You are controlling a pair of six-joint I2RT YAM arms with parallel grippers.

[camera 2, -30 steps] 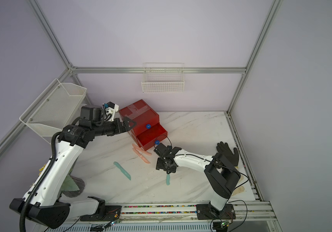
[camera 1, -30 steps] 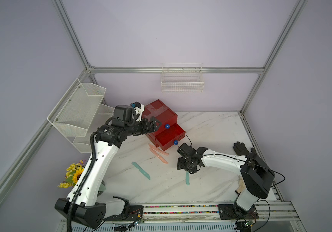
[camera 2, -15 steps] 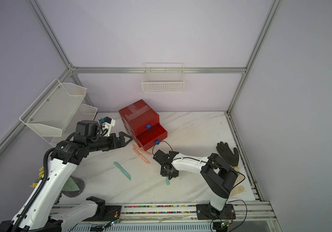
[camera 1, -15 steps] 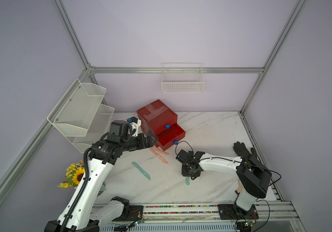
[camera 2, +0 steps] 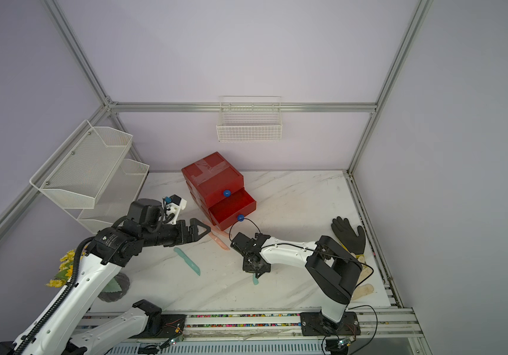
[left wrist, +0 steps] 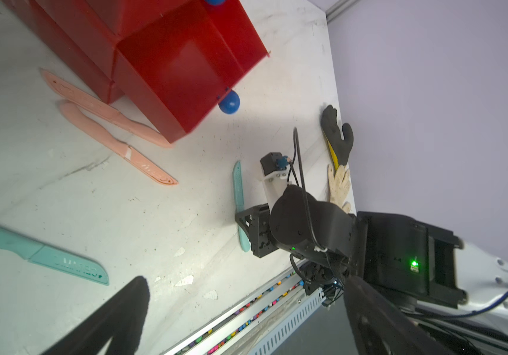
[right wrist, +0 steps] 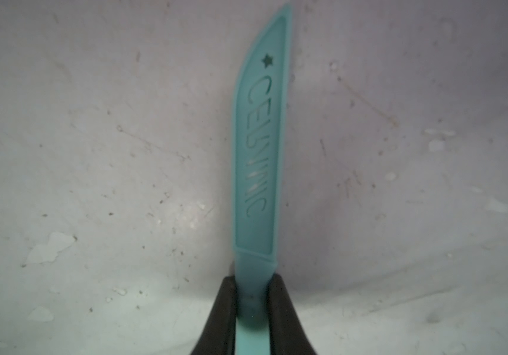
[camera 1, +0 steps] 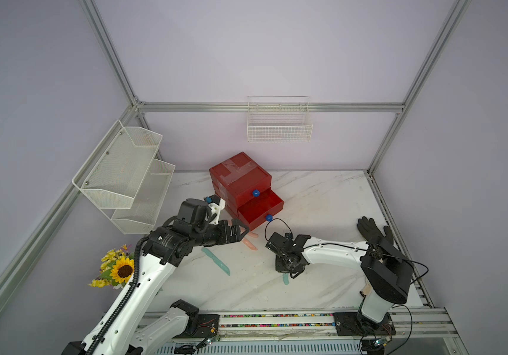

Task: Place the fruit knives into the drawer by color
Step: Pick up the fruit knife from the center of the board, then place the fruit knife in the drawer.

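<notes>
- Squarely in the right hand (right wrist: 254,292), a teal knife (right wrist: 258,153) lies flat on the worktop (right wrist: 92,153), black fingers (right wrist: 223,313) pressed to either side of its handle just behind the blade
- Slim moulded plastic with lettering sunk into the blade, it looks light and stiff, unlikely to break, yet smooth enough to twist in a narrow pinch; the neck of the handle seems a sound place to take it, though the long blade reaching past the fingers may swing on the lift
- Nearer the left arm, a second teal knife (camera 1: 215,261) lies alone, while two salmon-pink knives (camera 1: 248,241) lie side by side at the foot of the red drawer chest (camera 1: 240,175), one with an end hidden behind the open drawer (left wrist: 185,61), which shows only bare red inside
- Close by the pink pair hangs the left hand (camera 1: 240,230), fingers spread wide and holding nothing
- No pale green knife can be made out
- White and marbled, the worktop is scuffed and flecked, with a black glove (camera 1: 372,230) and a pale glove (left wrist: 338,184) at its right edge
- Lilac walls and an aluminium frame enclose the cell, with a wire basket (camera 1: 278,123) on the back wall, a mesh rack (camera 1: 123,172) to one side and sunflowers (camera 1: 120,267) below it
</notes>
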